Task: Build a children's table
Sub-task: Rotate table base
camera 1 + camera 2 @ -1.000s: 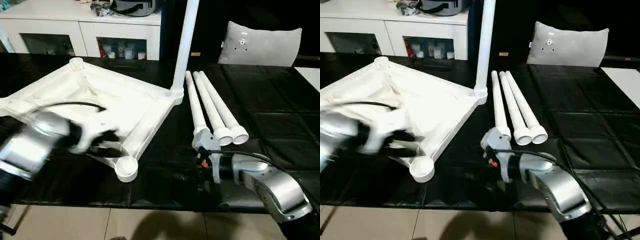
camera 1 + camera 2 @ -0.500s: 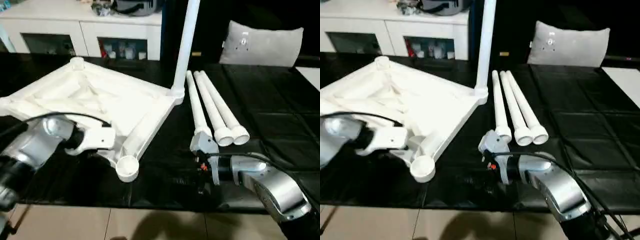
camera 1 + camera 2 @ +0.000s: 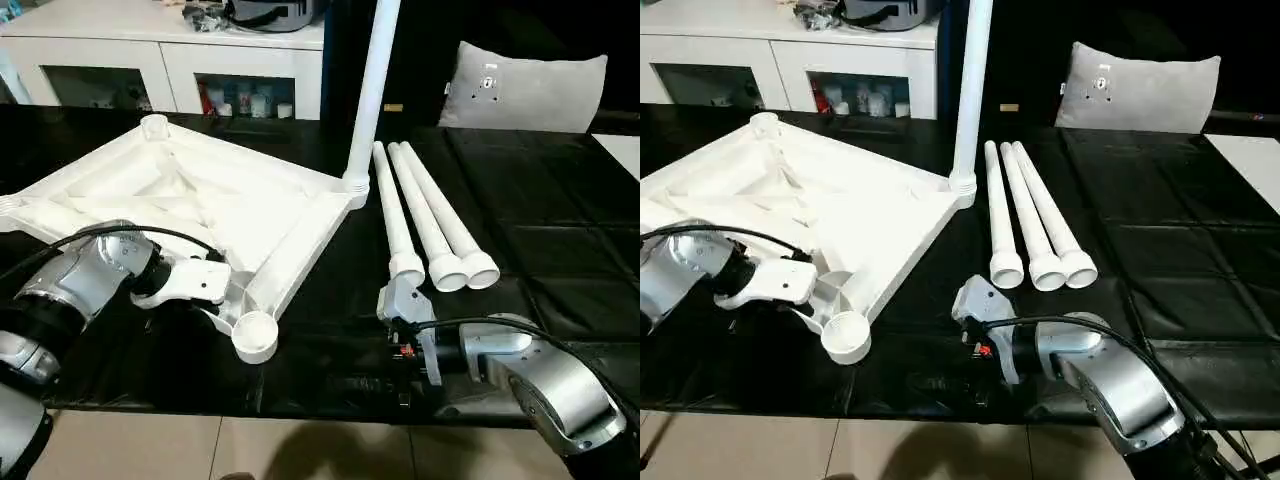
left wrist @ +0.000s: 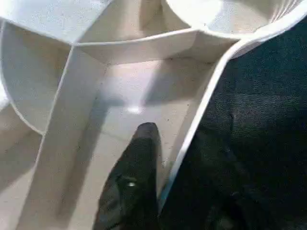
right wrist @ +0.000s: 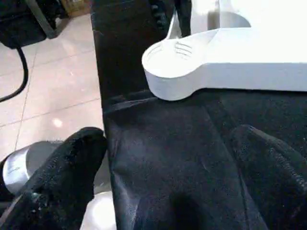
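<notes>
Right gripper back; three loose legs, seemingly.

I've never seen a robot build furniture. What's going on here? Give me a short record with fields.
table top: upside down on the black surface, ribs showing
fitted leg: one, upright in the right-hand corner socket
loose legs: three, lying side by side
left gripper: at the top's near edge, one finger inside the rim
right gripper: jaws wide open, holding nothing, just short of the loose legs
near socket: no leg in it
</notes>
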Controlling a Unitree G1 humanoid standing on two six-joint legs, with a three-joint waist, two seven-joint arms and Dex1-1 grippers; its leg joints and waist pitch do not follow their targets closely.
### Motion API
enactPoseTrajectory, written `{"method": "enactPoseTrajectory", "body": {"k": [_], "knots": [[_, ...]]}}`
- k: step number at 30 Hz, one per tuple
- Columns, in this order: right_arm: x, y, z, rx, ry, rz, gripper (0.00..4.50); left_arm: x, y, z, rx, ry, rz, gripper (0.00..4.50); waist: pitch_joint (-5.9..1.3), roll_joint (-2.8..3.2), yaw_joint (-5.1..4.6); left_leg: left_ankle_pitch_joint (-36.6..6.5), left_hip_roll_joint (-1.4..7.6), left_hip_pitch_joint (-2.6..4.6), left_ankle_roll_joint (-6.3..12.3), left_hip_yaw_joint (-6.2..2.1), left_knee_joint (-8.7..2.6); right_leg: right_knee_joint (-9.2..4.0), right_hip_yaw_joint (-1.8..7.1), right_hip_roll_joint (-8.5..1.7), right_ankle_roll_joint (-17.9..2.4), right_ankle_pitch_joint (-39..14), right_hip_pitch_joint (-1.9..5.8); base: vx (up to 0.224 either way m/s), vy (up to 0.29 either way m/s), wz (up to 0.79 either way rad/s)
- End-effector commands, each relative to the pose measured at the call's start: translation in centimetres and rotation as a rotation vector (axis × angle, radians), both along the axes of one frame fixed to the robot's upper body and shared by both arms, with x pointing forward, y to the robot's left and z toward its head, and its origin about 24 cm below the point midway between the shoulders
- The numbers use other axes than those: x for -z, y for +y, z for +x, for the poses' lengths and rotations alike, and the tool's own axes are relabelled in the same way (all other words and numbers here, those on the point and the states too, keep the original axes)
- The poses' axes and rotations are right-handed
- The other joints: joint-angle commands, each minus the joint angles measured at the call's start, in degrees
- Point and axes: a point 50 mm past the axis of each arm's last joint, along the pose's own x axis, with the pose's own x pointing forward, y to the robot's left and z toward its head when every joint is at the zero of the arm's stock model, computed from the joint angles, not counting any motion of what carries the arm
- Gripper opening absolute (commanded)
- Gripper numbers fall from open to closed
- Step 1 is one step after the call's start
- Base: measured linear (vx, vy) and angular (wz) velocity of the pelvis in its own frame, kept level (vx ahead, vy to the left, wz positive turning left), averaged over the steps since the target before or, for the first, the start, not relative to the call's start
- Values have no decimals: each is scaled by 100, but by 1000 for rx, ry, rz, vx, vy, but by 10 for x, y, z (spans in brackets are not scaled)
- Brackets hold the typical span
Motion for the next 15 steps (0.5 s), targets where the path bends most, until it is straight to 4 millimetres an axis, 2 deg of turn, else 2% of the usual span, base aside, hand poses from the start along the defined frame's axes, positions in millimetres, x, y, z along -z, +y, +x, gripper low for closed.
{"method": "enactPoseTrajectory", "body": {"k": [1,2,4,5,8,9,10,11,13,15], "knots": [[-3,-1,2,-5,-16,0,450,-4,-1,2,-56,47,-45,62,-373,94,16,-1298,157,42,-181,-16,-422,-432,372,-499,-949,-1244,285,0,0,0],[-3,-1,2,-4,-18,0,450,-4,0,2,-80,69,-48,52,-374,94,11,-1242,149,19,-184,-17,-419,-413,369,-499,-984,-1161,302,0,0,0],[-4,-1,4,4,-25,0,450,-1,-1,-1,-129,119,-75,44,-374,86,-1,-1242,145,21,-173,-15,-417,-419,369,-497,-988,-1162,305,0,0,0],[-4,-1,5,8,-29,0,450,1,-1,-2,-147,138,-95,40,-367,113,-6,-1269,146,30,-166,-12,-417,-430,368,-501,-1011,-1225,293,0,0,0],[-4,-1,7,28,-40,2,450,7,-5,2,-254,125,-157,32,-364,106,-11,-1276,130,28,-143,2,-400,-453,363,-496,-1018,-1335,296,0,0,0],[-4,0,8,45,-46,8,450,13,-7,6,-358,103,-201,28,-362,102,-7,-1263,124,15,-132,-2,-401,-461,356,-491,-991,-1404,306,0,0,0],[-4,0,9,53,-49,9,450,14,-8,7,-390,96,-218,25,-356,101,-20,-1260,120,16,-132,7,-399,-462,352,-478,-979,-1430,304,0,0,0],[-4,0,10,69,-57,10,450,17,-11,10,-452,82,-253,23,-354,75,-21,-1247,105,4,-109,5,-389,-479,339,-483,-904,-1617,318,0,0,0],[-4,0,11,77,-60,10,450,18,-13,11,-486,78,-273,22,-358,77,-33,-1179,96,-22,-84,-7,-394,-504,331,-485,-789,-1773,331,0,0,0],[-4,0,14,103,-75,7,450,19,-21,13,-543,65,-320,20,-370,60,-72,-1125,104,-12,-66,-4,-385,-492,336,-469,-815,-1616,314,0,0,0]]}}
